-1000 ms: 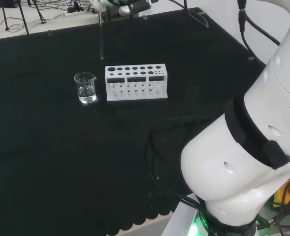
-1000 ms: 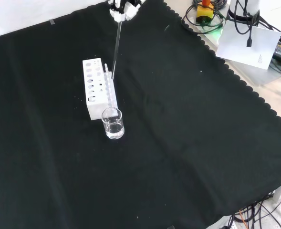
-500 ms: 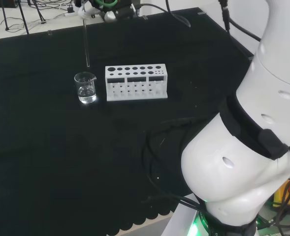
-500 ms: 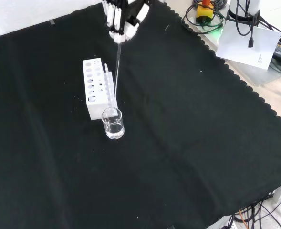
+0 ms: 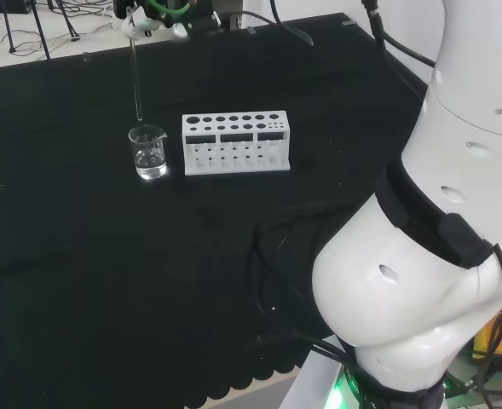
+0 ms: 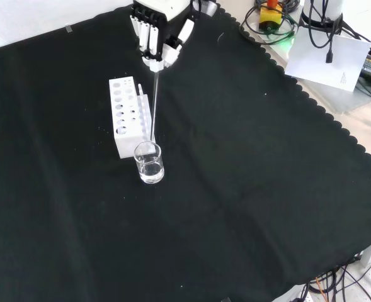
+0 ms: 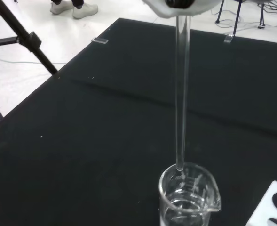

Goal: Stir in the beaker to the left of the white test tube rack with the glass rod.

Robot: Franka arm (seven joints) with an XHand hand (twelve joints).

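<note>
Worktop is covered in a black cloth (image 6: 248,189) with a scalloped edge along the right side in the front view. Past that edge there's a pale floor (image 6: 368,135) with a mess of black cables (image 6: 327,286) and a white sheet of paper (image 6: 324,60). In the wrist view the floor (image 7: 39,28) beyond the cloth is light grey, and black tripod legs (image 7: 20,35) stand on it. Light is bright and even.

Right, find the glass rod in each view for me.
Head view: glass rod hangs upright at upper left, tip just above the beaker.
Front view: rod drops from the hand at top centre toward the beaker.
Wrist view: rod runs down the middle to the beaker's rim.
Shared landmark: white rack.
</note>
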